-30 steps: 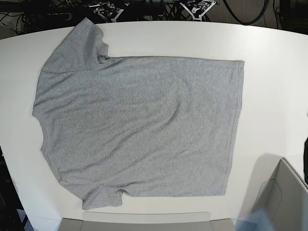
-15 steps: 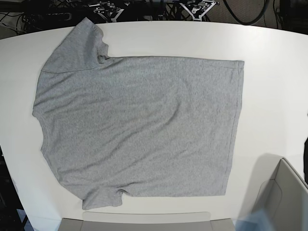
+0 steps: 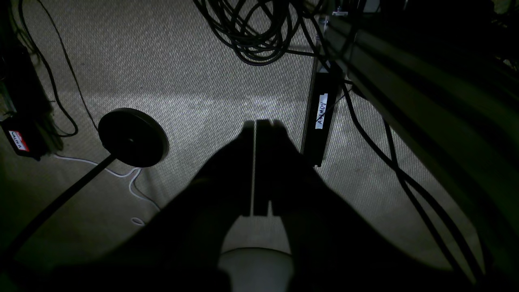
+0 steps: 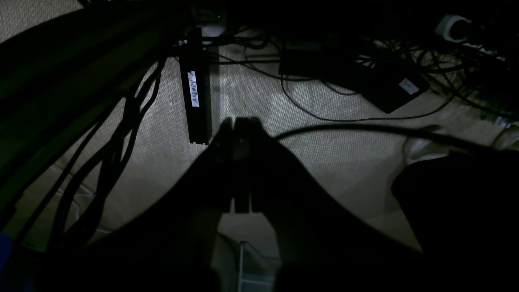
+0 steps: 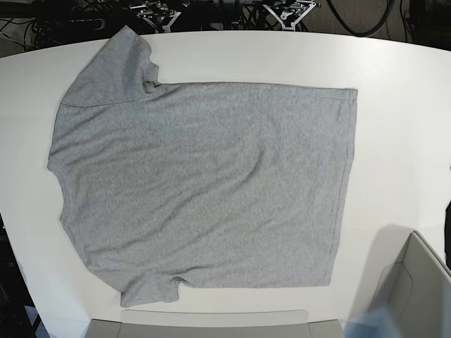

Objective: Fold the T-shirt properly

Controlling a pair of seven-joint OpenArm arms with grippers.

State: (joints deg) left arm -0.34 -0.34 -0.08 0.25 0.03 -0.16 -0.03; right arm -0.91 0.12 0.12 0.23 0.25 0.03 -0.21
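The heather-grey T-shirt (image 5: pixel 204 183) lies spread flat on the white table (image 5: pixel 402 105), plain side up, collar end to the left and hem to the right, both sleeves out. Both arms show at the top edge of the base view. My left gripper (image 3: pixel 259 121) is shut and empty, hanging over carpeted floor below the table. My right gripper (image 4: pixel 239 119) is likewise shut on nothing, pointing down at the floor among cables.
A grey bin (image 5: pixel 416 289) stands at the table's near right corner and a grey edge (image 5: pixel 211 325) runs along the near side. Cables (image 3: pixel 255 36), a black round stand base (image 3: pixel 133 137) and a labelled black bar (image 4: pixel 196 101) lie on the floor.
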